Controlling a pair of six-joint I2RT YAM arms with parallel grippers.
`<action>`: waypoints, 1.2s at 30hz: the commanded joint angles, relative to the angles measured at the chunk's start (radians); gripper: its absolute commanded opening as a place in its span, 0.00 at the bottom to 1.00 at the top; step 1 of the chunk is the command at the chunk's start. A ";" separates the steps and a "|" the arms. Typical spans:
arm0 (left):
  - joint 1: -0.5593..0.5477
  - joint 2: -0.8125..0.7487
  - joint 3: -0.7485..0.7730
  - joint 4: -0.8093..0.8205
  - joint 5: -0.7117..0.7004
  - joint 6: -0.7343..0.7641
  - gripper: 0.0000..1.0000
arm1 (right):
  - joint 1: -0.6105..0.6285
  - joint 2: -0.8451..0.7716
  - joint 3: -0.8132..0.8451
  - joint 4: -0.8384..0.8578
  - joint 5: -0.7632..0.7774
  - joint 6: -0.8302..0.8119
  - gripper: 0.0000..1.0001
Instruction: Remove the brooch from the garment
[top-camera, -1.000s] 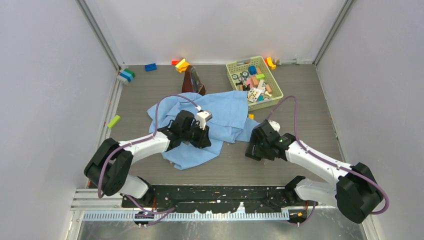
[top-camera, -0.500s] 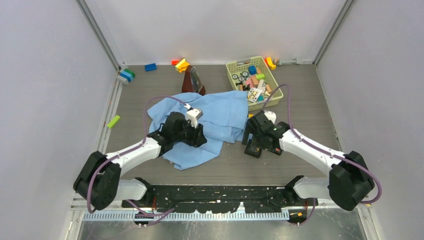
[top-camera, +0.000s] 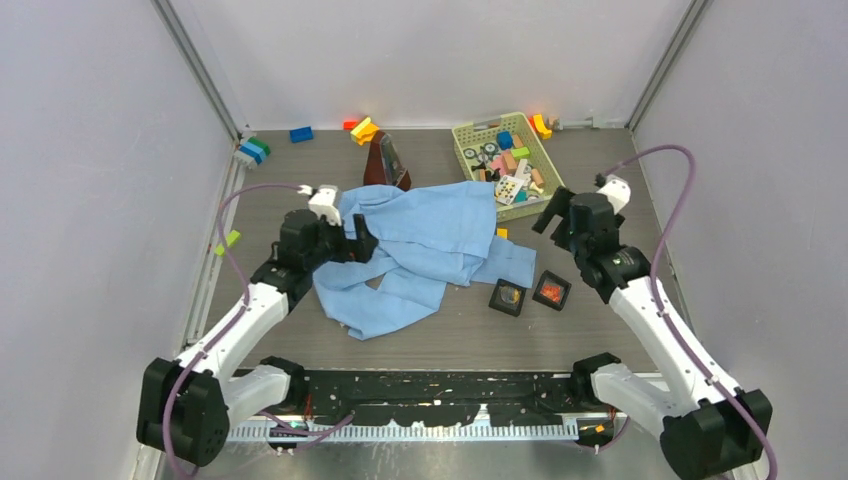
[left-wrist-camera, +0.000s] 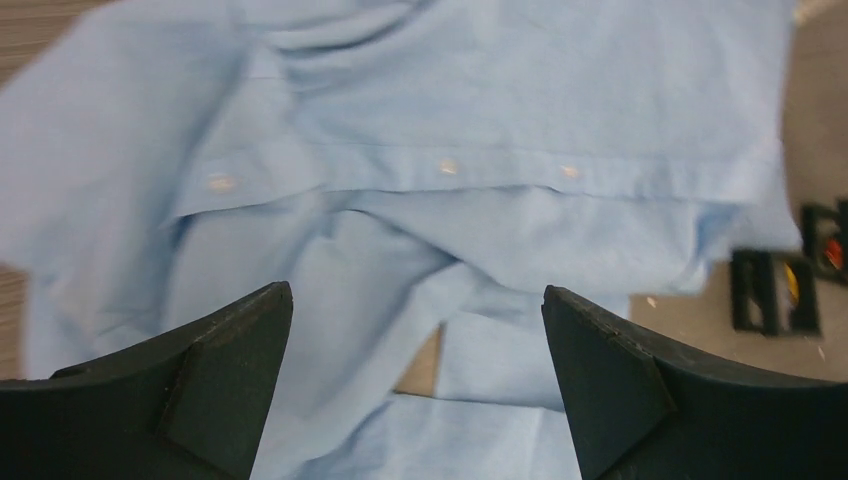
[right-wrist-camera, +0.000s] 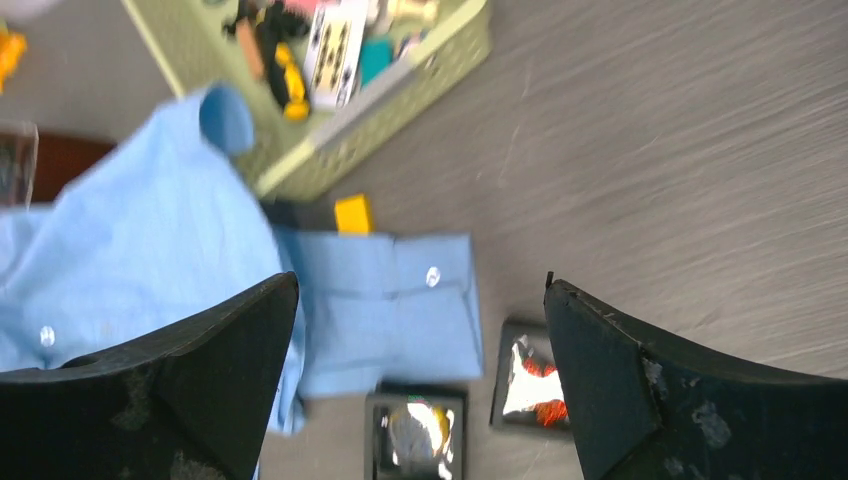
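The grey tabletop (top-camera: 300, 170) carries a crumpled light-blue shirt (top-camera: 430, 235) at its middle, button strip showing in the left wrist view (left-wrist-camera: 480, 110) and one sleeve reaching right, its cuff (right-wrist-camera: 400, 300) flat on the wood. The shirt's far right edge lies against a green basket (top-camera: 556, 172) full of small toys and cards. A brown object (top-camera: 385, 160) stands just behind the shirt.

The left arm reaches in from the left, and its pincer (top-camera: 352, 245) hangs over the shirt's left edge with jaws wide apart and nothing between them; the wrist view (left-wrist-camera: 415, 292) shows only cloth below. The right pincer (top-camera: 553, 212) is raised beside the basket's right side, jaws also spread wide and empty (right-wrist-camera: 420, 283).

Two small black boxes sit on the bare wood just in front of the cuff, apart from the shirt: one (top-camera: 508, 297) holds a yellowish piece, the other (top-camera: 551, 290) a red-orange one. Whether either is the brooch cannot be told, they are too small.

Loose blocks lie about: a blue one (top-camera: 301, 134) and an orange-yellow pair (top-camera: 364, 129) at the back wall, a green one (top-camera: 227, 242) at the left edge, a yellow one (right-wrist-camera: 353, 214) beside the cuff
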 joint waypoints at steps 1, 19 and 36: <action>0.149 -0.002 0.014 0.015 -0.100 -0.021 1.00 | -0.130 0.001 -0.029 0.219 0.050 -0.087 0.98; 0.249 0.320 -0.217 0.717 -0.310 0.271 1.00 | -0.433 0.252 -0.350 0.925 -0.258 -0.395 1.00; 0.285 0.495 -0.252 0.951 -0.281 0.281 0.98 | -0.424 0.568 -0.496 1.454 -0.212 -0.382 1.00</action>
